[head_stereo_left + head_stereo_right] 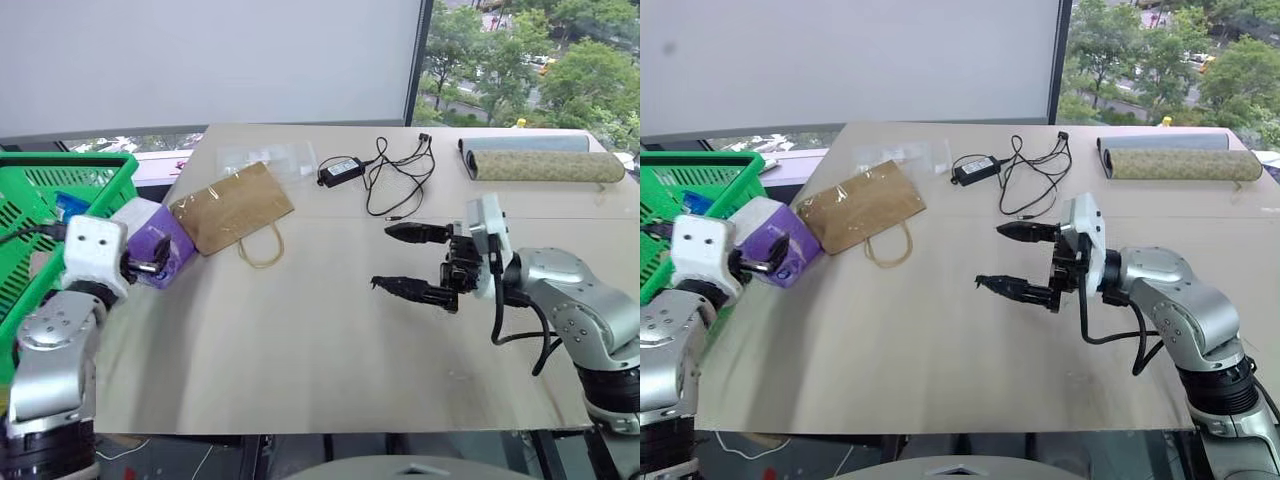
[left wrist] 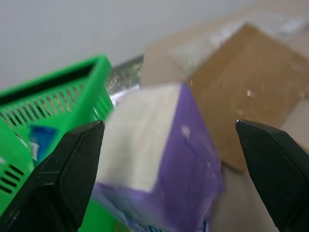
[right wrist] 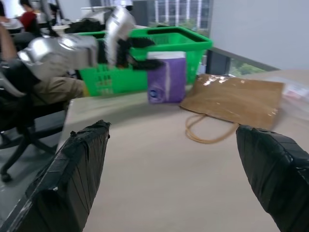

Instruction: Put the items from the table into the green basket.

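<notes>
A purple tissue pack [image 1: 165, 243] stands at the left edge of the table [image 1: 300, 350], right beside the green basket [image 1: 60, 165]. My left gripper [image 2: 169, 124] is open, its fingers wide on either side of the pack and not pressing it. A flat brown paper bag [image 1: 232, 208] lies just right of the pack. Further back is the black charger [image 1: 340, 170] with its cable [image 1: 400, 180]. My right gripper [image 1: 380, 258] hovers open over the middle of the table, pointing left, with nothing between its fingers.
Two rolled mats [image 1: 540, 165] lie at the back right corner. A clear plastic bag [image 1: 265, 158] lies behind the paper bag. Something blue [image 1: 65, 205] lies in the basket. An office chair [image 3: 19, 140] stands past the table's left end.
</notes>
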